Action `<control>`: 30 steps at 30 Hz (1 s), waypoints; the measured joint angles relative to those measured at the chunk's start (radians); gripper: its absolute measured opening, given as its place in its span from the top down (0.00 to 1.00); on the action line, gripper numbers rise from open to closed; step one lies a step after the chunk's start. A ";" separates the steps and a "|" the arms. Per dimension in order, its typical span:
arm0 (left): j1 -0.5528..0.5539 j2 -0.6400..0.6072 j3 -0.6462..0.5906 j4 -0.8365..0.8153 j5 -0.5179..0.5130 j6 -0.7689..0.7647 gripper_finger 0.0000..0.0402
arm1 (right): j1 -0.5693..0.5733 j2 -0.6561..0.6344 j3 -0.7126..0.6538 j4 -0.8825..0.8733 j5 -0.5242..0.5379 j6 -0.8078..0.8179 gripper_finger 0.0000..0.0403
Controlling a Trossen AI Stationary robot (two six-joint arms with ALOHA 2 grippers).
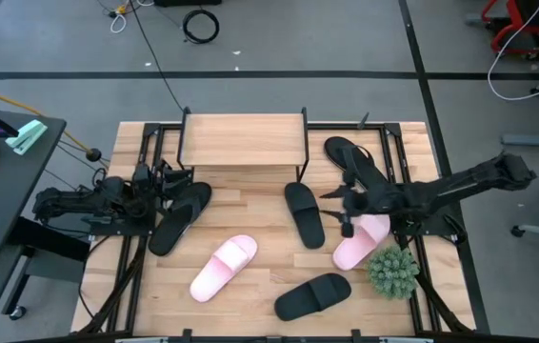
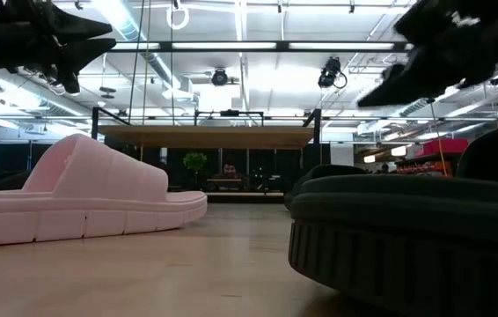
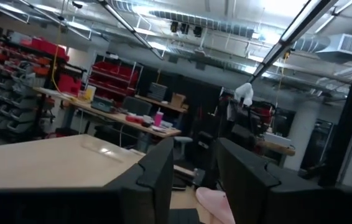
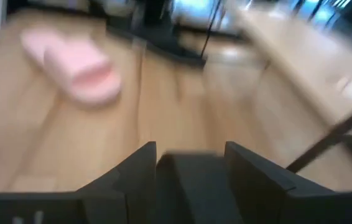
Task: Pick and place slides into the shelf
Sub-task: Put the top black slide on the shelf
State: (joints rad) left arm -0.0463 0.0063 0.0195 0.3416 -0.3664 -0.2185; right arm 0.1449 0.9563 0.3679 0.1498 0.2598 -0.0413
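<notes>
Right tool [image 1: 338, 206], jaws wide and empty, hovers beside a black broad-band slide [image 1: 304, 213] on the table [image 1: 250, 286]. It looks light and flexible; grip the strap's edge. Left tool's jaws part open.

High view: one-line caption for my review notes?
Six slides lie on the table before the empty shelf; left gripper over a flip-flop, right gripper open beside a black slide.

matt pink foam slide [image 1: 224, 268], wood shelf [image 1: 243, 139]

A workshop: red parts bins [image 3: 111, 78], cluttered workbenches [image 3: 111, 112], exposed ceiling ducts [image 3: 226, 25].
</notes>
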 joint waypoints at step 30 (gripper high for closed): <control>-0.001 0.000 0.000 -0.046 0.001 -0.083 0.67 | -0.217 0.533 0.226 -0.053 -0.065 -0.138 0.64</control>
State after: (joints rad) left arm -0.0475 0.0063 0.0195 0.2956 -0.3654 -0.3014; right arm -0.0718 1.4895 0.5934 0.0964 0.1947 -0.1794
